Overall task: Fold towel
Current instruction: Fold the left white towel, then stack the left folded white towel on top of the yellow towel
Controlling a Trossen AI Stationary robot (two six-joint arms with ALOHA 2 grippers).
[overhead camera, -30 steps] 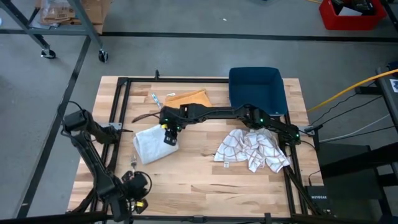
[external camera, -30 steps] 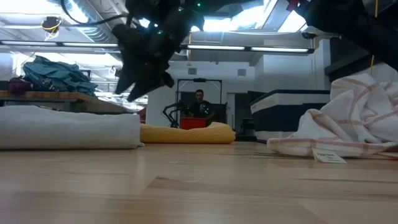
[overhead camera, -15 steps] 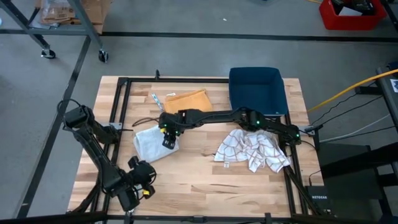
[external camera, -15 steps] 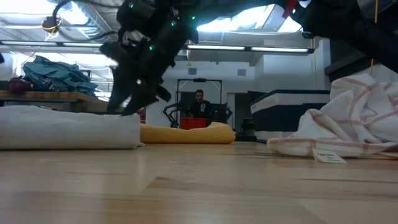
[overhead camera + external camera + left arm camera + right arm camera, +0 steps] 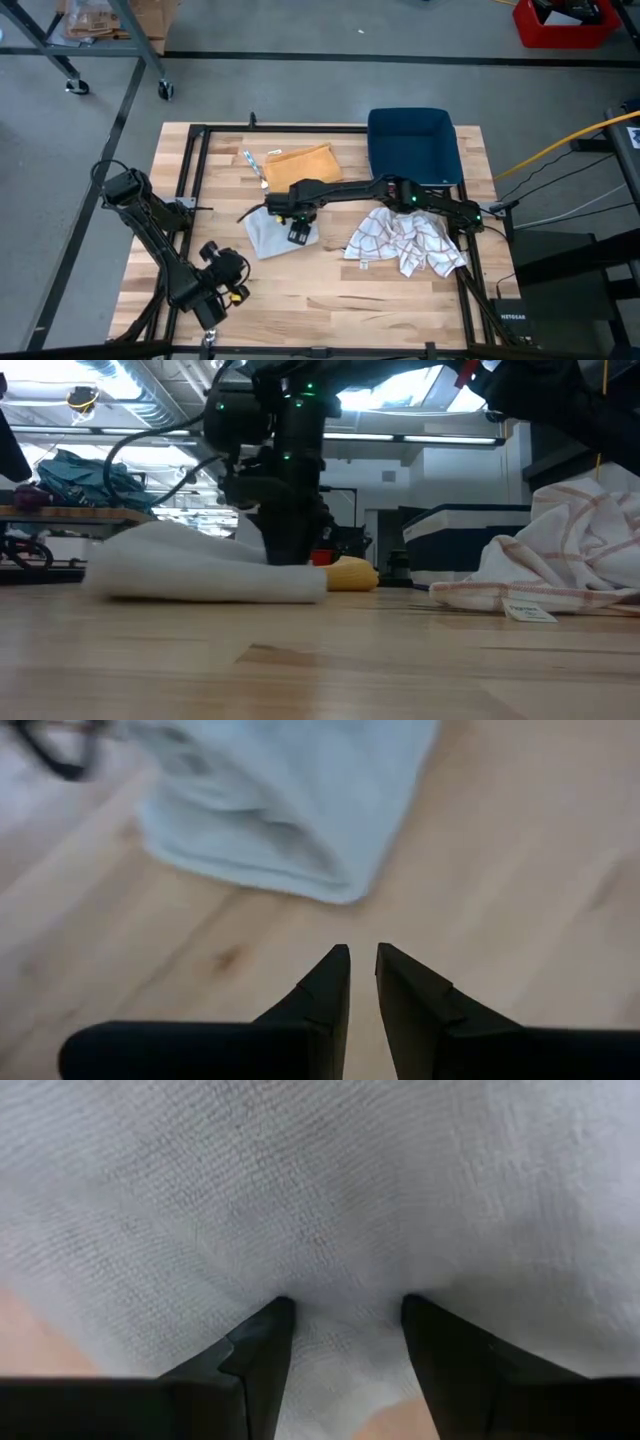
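The folded towel (image 5: pixel 270 229) is laid with its long axis from 10 to 4 o'clock. The spread right hand (image 5: pixel 298 233) is pressed onto its 4 o'clock end. The left hand (image 5: pixel 226 292), nearly pressed together, is held at 7 o'clock.

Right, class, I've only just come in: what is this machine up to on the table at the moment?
It is working on folding a towel. The right pincer is pressed down onto the folded white towel near the middle of the wooden table, its fingers spread on the cloth. The left pincer waits empty near the table's front left, fingers almost together. A checked towel lies crumpled to the right, below a blue bin.
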